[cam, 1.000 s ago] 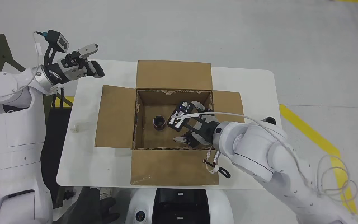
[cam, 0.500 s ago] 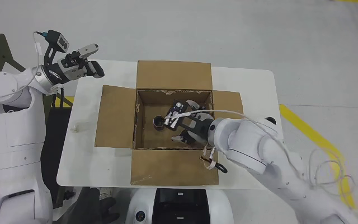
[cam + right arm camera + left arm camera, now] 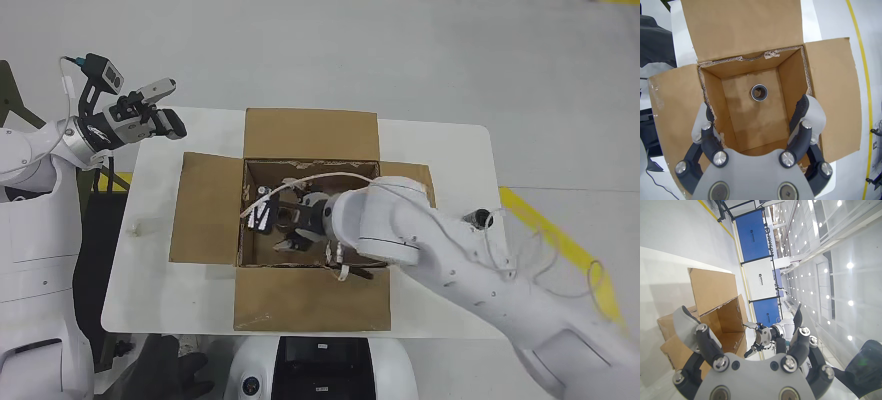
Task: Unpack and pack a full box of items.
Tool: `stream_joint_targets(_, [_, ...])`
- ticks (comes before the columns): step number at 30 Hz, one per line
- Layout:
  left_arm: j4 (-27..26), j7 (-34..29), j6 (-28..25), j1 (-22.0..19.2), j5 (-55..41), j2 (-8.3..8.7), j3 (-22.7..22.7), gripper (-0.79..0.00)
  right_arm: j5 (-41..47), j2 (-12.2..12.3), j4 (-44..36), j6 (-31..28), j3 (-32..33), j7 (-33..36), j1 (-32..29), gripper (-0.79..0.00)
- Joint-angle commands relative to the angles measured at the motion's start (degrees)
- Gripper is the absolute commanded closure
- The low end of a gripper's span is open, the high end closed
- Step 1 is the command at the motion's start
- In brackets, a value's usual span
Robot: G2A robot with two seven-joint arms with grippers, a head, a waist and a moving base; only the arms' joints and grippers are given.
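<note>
Unpacking looks nearly done — one dark ring (image 3: 759,92) is left in the box (image 3: 745,34), right end effector (image 3: 754,103) spread empty above it.

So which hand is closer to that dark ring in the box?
Right. The right hand hangs open over the box, above the ring. The left hand, also open, is off by the table's corner, outside the box.

White rectangular bench (image 3: 455,160) with rounded corners, bearing a single brown cardboard box (image 3: 310,135) near the middle. Opened upward, four flaps spread outward over the white top, far flap reaching the far edge, near flap close to the near edge.
</note>
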Motion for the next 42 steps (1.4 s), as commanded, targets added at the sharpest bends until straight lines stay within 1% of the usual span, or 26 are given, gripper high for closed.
stream_joint_targets(1, [0.00,0.00,0.00,0.00,0.00,0.00,0.00,-0.785,0.28,-0.74,2.07,0.16,-1.06,-1.29,1.01,-0.785])
stream_joint_targets(10, [0.00,0.00,0.00,0.00,0.00,0.00,0.00,-0.785,0.44,-3.66,9.50,-1.18,-5.84,-7.51,1.99,-0.785])
stream_joint_targets(19, [0.00,0.00,0.00,0.00,0.00,0.00,0.00,-0.785,-2.09,-5.52,15.16,-3.19,-7.90,-11.58,2.05,-0.785])
stream_joint_targets(24, [0.00,0.00,0.00,0.00,0.00,0.00,0.00,-0.785,-3.99,-6.01,17.85,-3.73,-7.90,-13.22,1.63,-0.785])
stream_joint_targets(30, [0.00,0.00,0.00,0.00,0.00,0.00,0.00,-0.785,-5.43,-6.03,20.26,-4.52,-6.93,-14.55,0.46,-0.785])
stream_joint_targets(36, [0.00,0.00,0.00,0.00,0.00,0.00,0.00,-0.785,-5.62,-6.18,23.19,-6.40,-5.94,-16.02,-0.09,-0.785])
stream_joint_targets(42, [0.00,0.00,0.00,0.00,0.00,0.00,0.00,-0.785,-5.51,-6.98,26.46,-7.75,-5.89,-18.58,-0.12,-0.785])
